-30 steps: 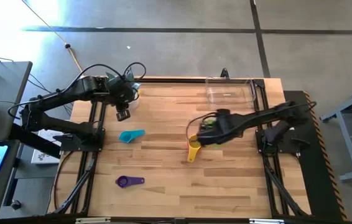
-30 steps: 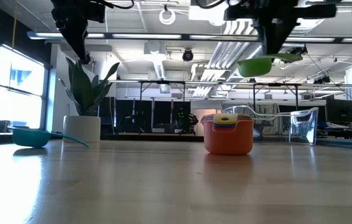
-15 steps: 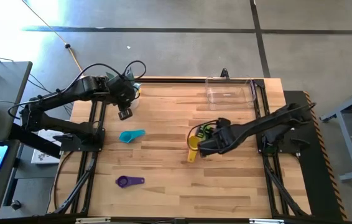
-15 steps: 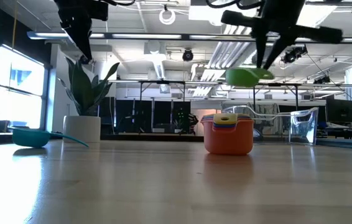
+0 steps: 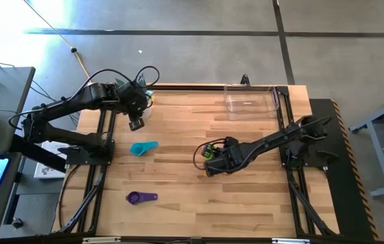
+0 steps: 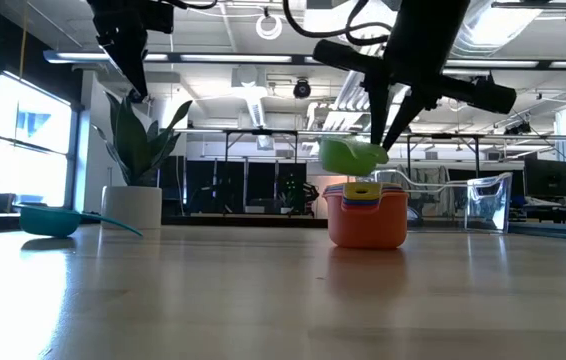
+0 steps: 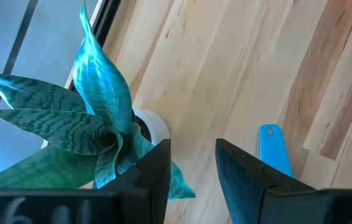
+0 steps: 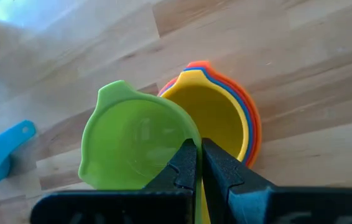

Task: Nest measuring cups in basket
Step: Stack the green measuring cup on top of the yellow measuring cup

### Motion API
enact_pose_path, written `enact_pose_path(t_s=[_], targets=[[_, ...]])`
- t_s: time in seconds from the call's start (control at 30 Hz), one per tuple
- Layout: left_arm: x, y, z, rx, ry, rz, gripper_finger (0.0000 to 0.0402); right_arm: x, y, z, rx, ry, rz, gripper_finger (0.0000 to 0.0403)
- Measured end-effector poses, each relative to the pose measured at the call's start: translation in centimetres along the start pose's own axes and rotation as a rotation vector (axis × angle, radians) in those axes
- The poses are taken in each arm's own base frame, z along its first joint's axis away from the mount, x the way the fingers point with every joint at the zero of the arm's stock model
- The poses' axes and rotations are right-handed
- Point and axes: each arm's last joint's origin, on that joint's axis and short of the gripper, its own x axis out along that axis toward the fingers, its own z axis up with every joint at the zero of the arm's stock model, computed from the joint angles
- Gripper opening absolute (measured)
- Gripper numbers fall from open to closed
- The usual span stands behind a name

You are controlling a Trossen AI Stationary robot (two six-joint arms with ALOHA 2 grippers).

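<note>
My right gripper [image 8: 198, 151] is shut on the green cup [image 8: 135, 146], which hangs in the air just above and beside a nested stack [image 6: 367, 215]. The stack has an orange cup outside and yellow [image 8: 210, 115], blue and red cups inside, and it stands on its base on the table. The teal cup [image 5: 143, 148] and the purple cup [image 5: 141, 197] lie on the wood farther left. The clear basket [image 5: 250, 100] sits at the far edge. My left gripper [image 5: 135, 124] is open and hovers high near the plant pot [image 5: 144, 108]. My right gripper pinches the green cup between its two fingers at the rim side [image 8: 179, 146] facing the wrist; the fingers [image 8: 187, 163] hide the exact spot. They come from above, slanting down. The cup [image 6: 351, 155] is lifted clear, bowl up, and overlaps the stack's rim.
The white pot with its tall leaves [image 6: 133, 205] stands at the far left of the table, close under my left arm. Bare wood lies between the stack and the basket [image 6: 483, 203]. A desk with a keyboard and phone stands beyond the table's left edge.
My right gripper has moved toward the table's left and near edges and has come down, carrying the green cup from high above the stack to just over its rim. It has stayed shut.
</note>
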Motion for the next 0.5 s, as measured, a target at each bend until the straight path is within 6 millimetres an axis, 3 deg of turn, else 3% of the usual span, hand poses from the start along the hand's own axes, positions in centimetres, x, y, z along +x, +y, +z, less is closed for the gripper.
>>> enact_pose_path(t_s=[0.5], targets=[[0.00, 0.00, 0.00, 0.024, 0.000, 0.000, 0.0115, 0.29, -0.47, 0.91, -0.022, 0.001, -0.114, 0.0000]])
